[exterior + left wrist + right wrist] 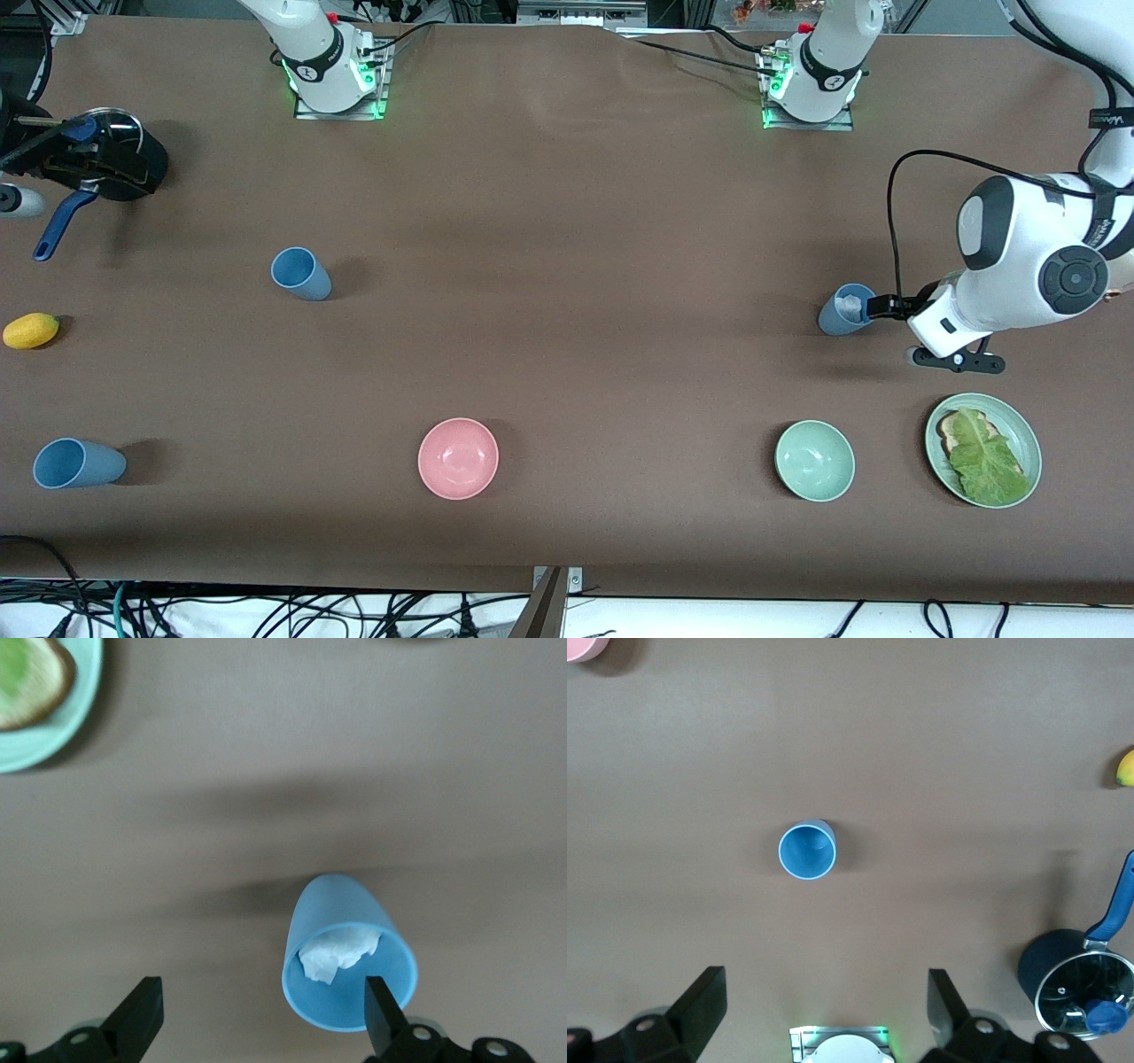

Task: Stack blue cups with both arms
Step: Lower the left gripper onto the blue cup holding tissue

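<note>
Three blue cups stand on the brown table. One cup (pixel 846 310) near the left arm's end holds crumpled white paper (pixel 341 950). My left gripper (pixel 877 307) is above it and open; in the left wrist view (pixel 263 992) one fingertip (pixel 379 1005) is at the rim of this cup (pixel 350 930), and the cup is off-centre between the jaws. A second cup (pixel 301 273) stands toward the right arm's end and shows empty in the right wrist view (pixel 807 850). A third cup (pixel 78 463) is near the front corner. My right gripper (pixel 826 981) is open and empty high over its base, at the left edge of the front view.
A pink bowl (pixel 458 458) and a pale-green bowl (pixel 815 461) sit near the front edge. A green plate (pixel 1028 434) with toast and lettuce is close to the left gripper. A black pot (pixel 133 168) with a blue handle and a yellow fruit (pixel 31 330) lie at the right arm's end.
</note>
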Controlling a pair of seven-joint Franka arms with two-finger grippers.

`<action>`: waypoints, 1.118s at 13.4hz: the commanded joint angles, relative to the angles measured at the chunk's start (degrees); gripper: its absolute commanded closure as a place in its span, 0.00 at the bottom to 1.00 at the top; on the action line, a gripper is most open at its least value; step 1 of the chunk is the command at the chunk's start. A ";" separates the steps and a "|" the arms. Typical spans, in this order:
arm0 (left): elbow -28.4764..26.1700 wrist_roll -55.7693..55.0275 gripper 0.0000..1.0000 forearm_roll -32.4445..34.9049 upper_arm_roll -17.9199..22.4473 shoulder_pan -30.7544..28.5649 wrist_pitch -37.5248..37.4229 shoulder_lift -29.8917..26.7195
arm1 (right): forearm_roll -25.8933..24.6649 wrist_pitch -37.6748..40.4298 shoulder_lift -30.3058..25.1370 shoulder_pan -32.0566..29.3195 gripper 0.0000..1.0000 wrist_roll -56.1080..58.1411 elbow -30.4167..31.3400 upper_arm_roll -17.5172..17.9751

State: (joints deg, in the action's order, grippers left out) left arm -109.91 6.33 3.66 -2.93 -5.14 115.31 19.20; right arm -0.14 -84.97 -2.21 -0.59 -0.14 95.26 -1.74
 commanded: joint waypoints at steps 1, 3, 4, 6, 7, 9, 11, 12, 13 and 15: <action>-3.90 1.75 0.00 1.08 -0.41 -0.83 1.67 -1.72 | 0.67 1.04 0.01 -0.21 0.00 0.05 -0.78 0.25; -5.84 1.75 0.00 1.08 -0.41 -0.83 3.76 -0.93 | 0.67 0.95 0.01 -0.21 0.00 -0.03 -0.52 0.25; -6.54 1.84 0.00 1.08 -0.41 -0.83 5.78 0.38 | 0.67 0.86 0.10 -0.21 0.00 0.05 -0.43 0.25; -6.02 1.75 0.49 1.00 -0.41 -0.66 6.50 3.03 | 0.67 0.86 0.10 -0.21 0.00 0.05 -0.34 0.25; -6.02 1.93 0.73 0.99 -0.41 -0.74 6.50 3.29 | 0.67 0.95 0.10 -0.21 0.00 0.05 -0.34 0.25; -5.67 1.93 0.93 0.99 -0.49 -0.40 6.33 3.47 | 0.67 1.04 0.19 -0.21 0.00 -0.03 -0.25 0.25; -5.23 1.66 1.00 0.73 -0.58 -0.30 5.89 3.56 | 0.67 0.77 0.28 -0.12 0.00 -0.21 -0.08 0.25; -5.14 1.92 1.00 0.56 -0.58 -0.39 5.89 3.47 | 0.67 0.69 0.36 -0.12 0.00 -0.21 0.19 0.25; -4.97 1.93 1.00 0.55 -0.58 -0.39 5.80 3.47 | 0.67 0.51 0.36 -0.12 0.00 -0.21 0.54 0.25; -4.44 1.84 1.00 0.55 -0.58 -0.22 5.62 3.30 | 0.58 0.42 0.28 0.41 0.00 -0.30 0.45 0.42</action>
State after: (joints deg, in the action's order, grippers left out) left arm -115.14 7.27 3.66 -3.35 -5.36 121.56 22.93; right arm -0.13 -84.75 -1.68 -0.53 -0.14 95.70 -1.65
